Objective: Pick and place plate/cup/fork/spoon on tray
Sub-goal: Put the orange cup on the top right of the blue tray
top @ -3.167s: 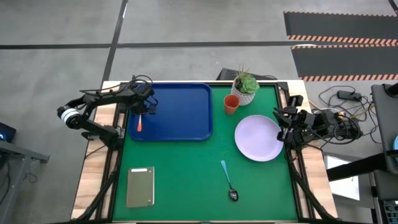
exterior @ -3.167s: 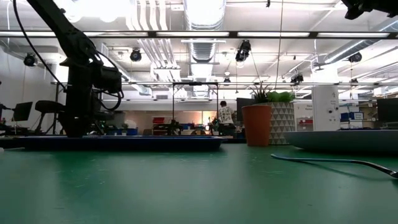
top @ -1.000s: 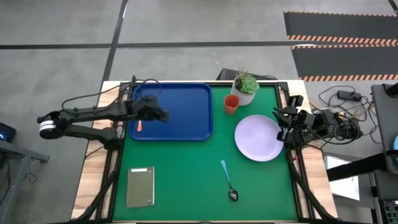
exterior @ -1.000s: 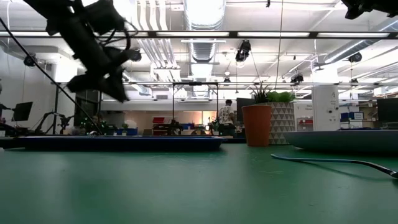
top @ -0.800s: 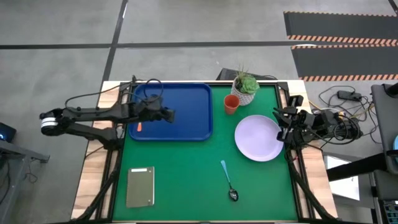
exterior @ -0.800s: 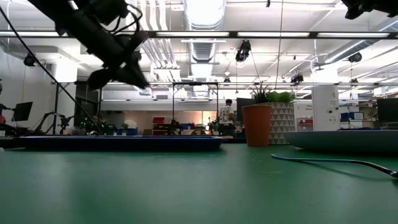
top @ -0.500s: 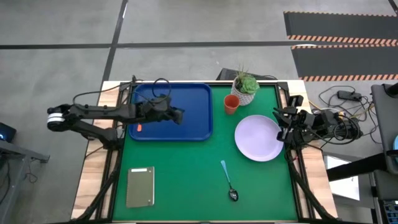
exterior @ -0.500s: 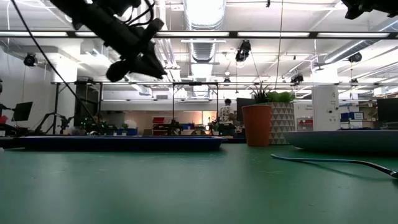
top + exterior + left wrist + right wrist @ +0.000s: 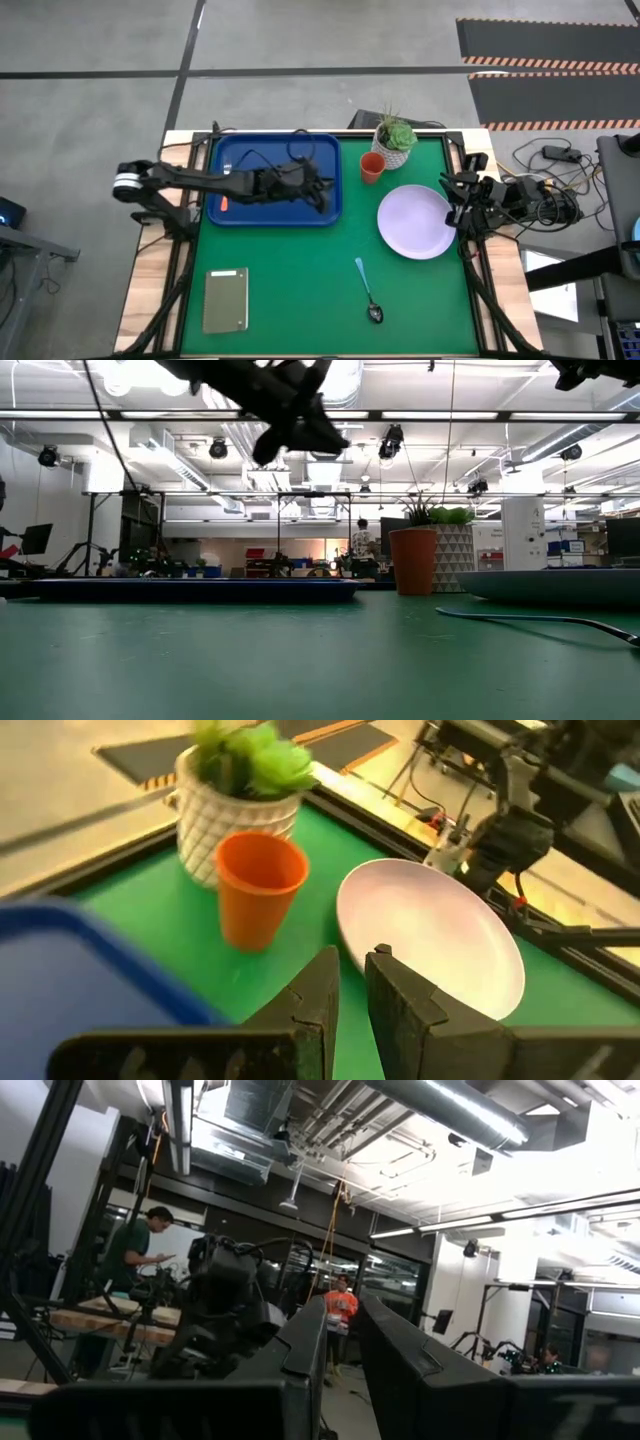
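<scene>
The dark blue tray (image 9: 275, 165) lies at the table's far left, with the orange-handled fork (image 9: 225, 203) on its left part. My left gripper (image 9: 328, 192) is shut and empty, raised above the tray's right edge (image 9: 300, 420). Its wrist view (image 9: 352, 960) looks at the orange-red cup (image 9: 260, 885) and the lavender plate (image 9: 430, 935). The cup (image 9: 372, 166) stands upright right of the tray. The plate (image 9: 415, 222) lies flat at the right. The blue-handled spoon (image 9: 367, 292) lies near the front. My right gripper (image 9: 448, 197) waits shut at the plate's right rim.
A white pot with a green plant (image 9: 395, 135) stands just behind the cup. A grey-green slab (image 9: 225, 300) lies at the front left. Open green mat lies between the tray, the plate and the spoon. Cables and the right arm's base crowd the right edge.
My left gripper has swung toward the table's right edge, from over the tray's left part to its right edge, toward the cup, and has risen. The fork stays where it was on the tray. My right arm has kept still.
</scene>
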Robot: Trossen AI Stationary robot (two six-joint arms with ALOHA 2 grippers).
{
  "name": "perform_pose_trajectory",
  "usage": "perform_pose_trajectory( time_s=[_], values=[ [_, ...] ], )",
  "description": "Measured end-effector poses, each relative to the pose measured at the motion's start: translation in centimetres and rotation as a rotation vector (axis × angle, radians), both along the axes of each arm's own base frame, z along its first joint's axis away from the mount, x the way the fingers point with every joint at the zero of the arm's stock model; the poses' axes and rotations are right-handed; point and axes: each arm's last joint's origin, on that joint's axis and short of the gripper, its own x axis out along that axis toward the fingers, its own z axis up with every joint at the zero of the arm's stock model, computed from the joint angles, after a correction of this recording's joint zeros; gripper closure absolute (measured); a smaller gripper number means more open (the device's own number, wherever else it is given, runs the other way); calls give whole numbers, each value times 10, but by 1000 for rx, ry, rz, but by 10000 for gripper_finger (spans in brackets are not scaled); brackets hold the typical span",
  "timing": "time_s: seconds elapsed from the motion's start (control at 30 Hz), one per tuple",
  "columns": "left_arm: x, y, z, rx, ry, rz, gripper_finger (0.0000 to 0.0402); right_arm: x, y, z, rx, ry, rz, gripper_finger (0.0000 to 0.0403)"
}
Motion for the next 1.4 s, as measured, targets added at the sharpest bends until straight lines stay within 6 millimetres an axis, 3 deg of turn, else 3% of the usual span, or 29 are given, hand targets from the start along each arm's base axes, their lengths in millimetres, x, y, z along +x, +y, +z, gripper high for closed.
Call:
perform_pose_trajectory(
  time_s=[0.23,0.47,1.4],
  values=[
    [36,0,12,150,30,-70,366,0,0,0,0,-3,1,351],
    [57,4,19,237,29,-93,366,0,0,0,8,-4,5,351],
    [134,27,-18,397,137,-165,366,0,0,1,6,-6,4,351]
  ],
)
